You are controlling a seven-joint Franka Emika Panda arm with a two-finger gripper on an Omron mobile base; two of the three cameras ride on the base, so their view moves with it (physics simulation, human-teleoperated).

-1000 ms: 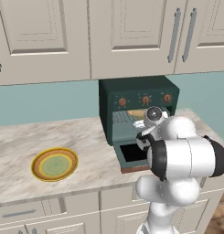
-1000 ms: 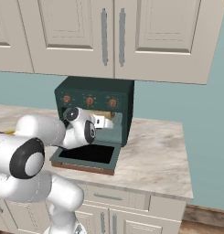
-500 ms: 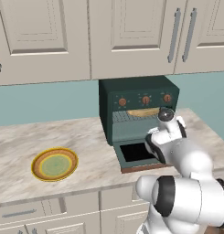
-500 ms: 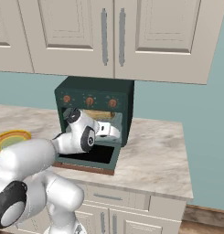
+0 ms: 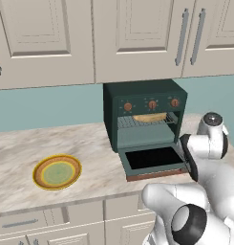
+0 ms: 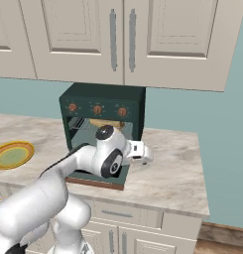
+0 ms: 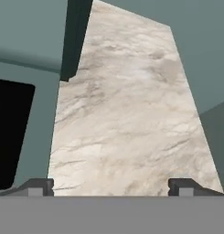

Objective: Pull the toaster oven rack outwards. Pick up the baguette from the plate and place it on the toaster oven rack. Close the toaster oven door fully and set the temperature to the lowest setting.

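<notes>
We see a marbled table (image 5: 85, 143) carrying a dark green toaster oven (image 5: 144, 115) at one o'clock and, well apart at eight o'clock, an orange-rimmed plate (image 5: 57, 172) lying flat.

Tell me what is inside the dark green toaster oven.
A golden-tan baguette lies on the silver wire rack inside the dark green toaster oven. The cavity floor below looks bare; its back is too dark to judge.

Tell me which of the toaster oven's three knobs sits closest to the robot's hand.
The rightmost knob, at the end of the toaster oven nearest the gripper; the other two sit further left.
</notes>
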